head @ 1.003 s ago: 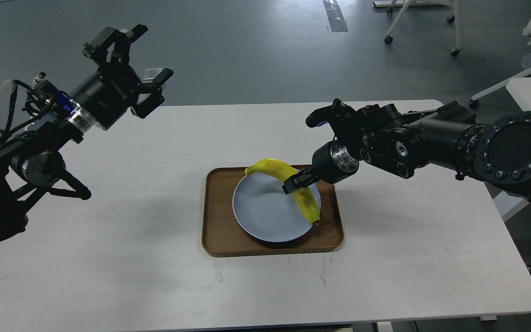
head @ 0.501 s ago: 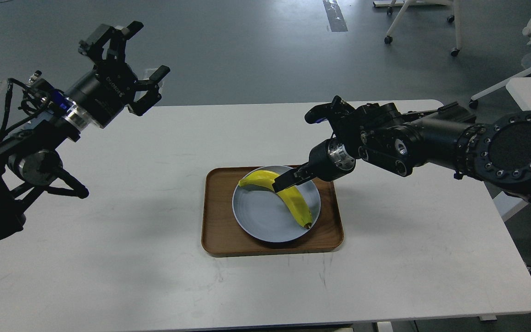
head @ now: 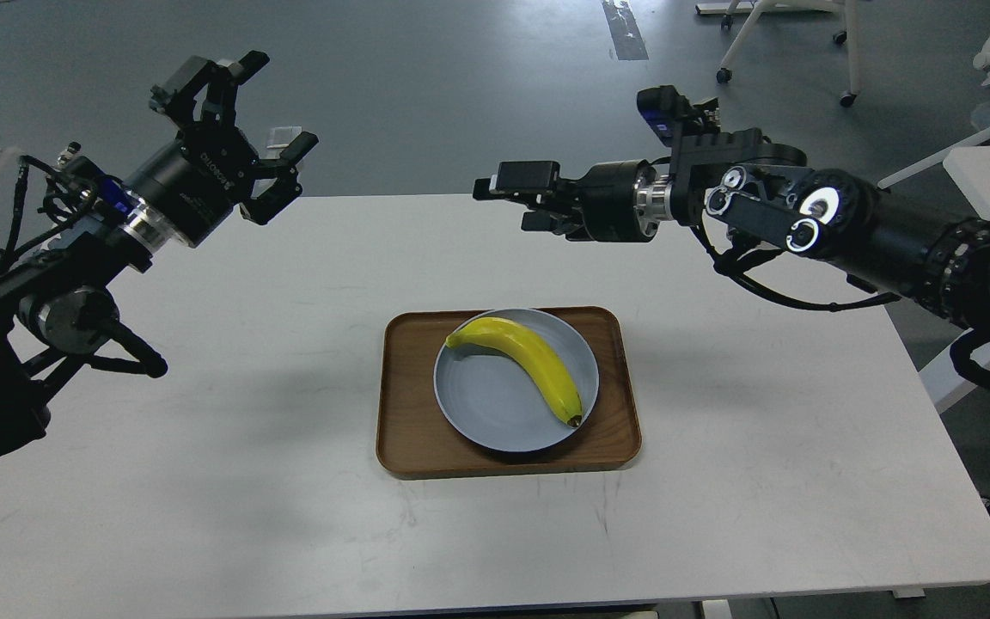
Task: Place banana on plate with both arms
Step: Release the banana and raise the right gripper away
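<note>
White table; banana on plate; both end effectors spread, empty.

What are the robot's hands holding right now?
Nothing. Both the left gripper and right gripper are open and empty. The banana lies on the plate.

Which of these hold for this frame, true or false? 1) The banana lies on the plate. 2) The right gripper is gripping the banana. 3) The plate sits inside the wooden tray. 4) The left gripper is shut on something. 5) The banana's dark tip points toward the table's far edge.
1) True: the banana rests on the plate.
2) False: the right gripper is raised clear of it, holding nothing.
3) True: the plate sits in the tray.
4) False: the left gripper is open and empty.
5) False: the tip points toward the near edge.
</note>
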`<state>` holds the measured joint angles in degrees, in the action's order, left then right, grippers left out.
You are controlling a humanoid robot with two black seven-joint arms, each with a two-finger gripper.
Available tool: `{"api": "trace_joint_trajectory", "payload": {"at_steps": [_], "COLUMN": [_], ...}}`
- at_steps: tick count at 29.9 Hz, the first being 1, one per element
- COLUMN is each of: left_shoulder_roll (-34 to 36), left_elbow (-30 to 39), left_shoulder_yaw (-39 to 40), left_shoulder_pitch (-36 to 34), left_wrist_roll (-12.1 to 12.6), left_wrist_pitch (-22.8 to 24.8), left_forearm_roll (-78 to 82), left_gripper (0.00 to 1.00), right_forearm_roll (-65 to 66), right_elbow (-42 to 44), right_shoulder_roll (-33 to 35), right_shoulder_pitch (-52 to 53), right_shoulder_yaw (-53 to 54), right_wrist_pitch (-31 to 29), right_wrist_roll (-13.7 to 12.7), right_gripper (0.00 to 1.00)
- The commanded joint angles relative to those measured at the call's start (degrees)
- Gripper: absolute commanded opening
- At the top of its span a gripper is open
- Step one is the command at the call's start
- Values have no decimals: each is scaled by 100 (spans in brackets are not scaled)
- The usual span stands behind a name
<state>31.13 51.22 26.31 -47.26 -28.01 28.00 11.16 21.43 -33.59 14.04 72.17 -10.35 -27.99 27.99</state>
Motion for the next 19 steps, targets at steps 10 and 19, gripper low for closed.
{"api": "trace_joint_trajectory", "payload": {"at_steps": [10,19], "left_shoulder_roll": [-1021,-1829], "left_elbow": [-691,-1615], "left_shoulder_yaw": [726,955], "left_shoulder_pitch": [648,701], "left_wrist_roll": [1,1], "left_wrist_pitch": [0,0], "left_forearm_roll": [0,-9], "left_gripper": [98,98], "right_forearm_roll": [-789,-798], "right_elbow": [379,582], "right_shoulder_roll": [416,433], "right_shoulder_pitch": [-2005,-2023], "right_shoulder_yaw": [2871,3012], "right_wrist_pitch": [-1,-1], "right_wrist_roll": [1,1], "right_gripper": [99,99]}}
